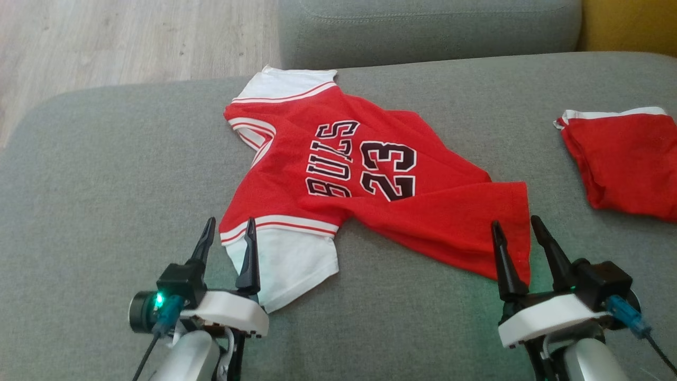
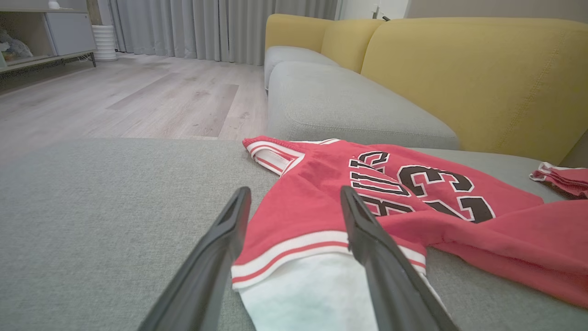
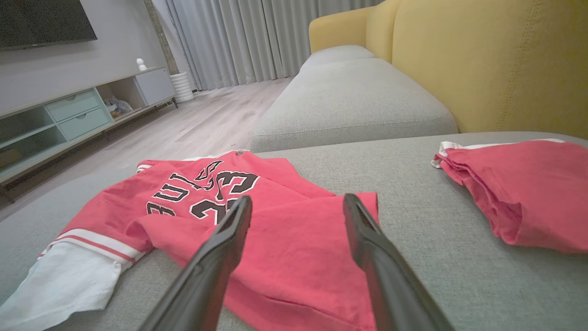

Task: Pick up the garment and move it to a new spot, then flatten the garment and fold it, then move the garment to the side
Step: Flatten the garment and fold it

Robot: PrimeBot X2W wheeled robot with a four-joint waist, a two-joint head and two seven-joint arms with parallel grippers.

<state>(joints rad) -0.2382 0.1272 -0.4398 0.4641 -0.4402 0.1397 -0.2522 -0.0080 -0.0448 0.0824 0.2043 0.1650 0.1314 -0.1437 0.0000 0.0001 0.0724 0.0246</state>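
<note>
Head view: the jersey [image 1: 370,180] lies creased on the grey sofa [image 1: 106,185]. The left gripper [image 1: 230,220] and right gripper [image 1: 514,220] are both released and empty.
Left wrist view: fingers [image 2: 216,257] straddle the white sleeve [image 2: 303,294].
Right wrist view: fingers [image 3: 213,262] flank the red hem [image 3: 294,276]; a second garment [image 3: 528,193] lies apart.

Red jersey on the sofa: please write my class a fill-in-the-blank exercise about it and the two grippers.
The red jersey bears the number ____.
Its sleeves are coloured ____.
The left gripper and the right gripper both stand with jaws ____.
The second red garment lies on the robot's ____ side of the jersey.
Missing words: 23; white; open; right.
</note>
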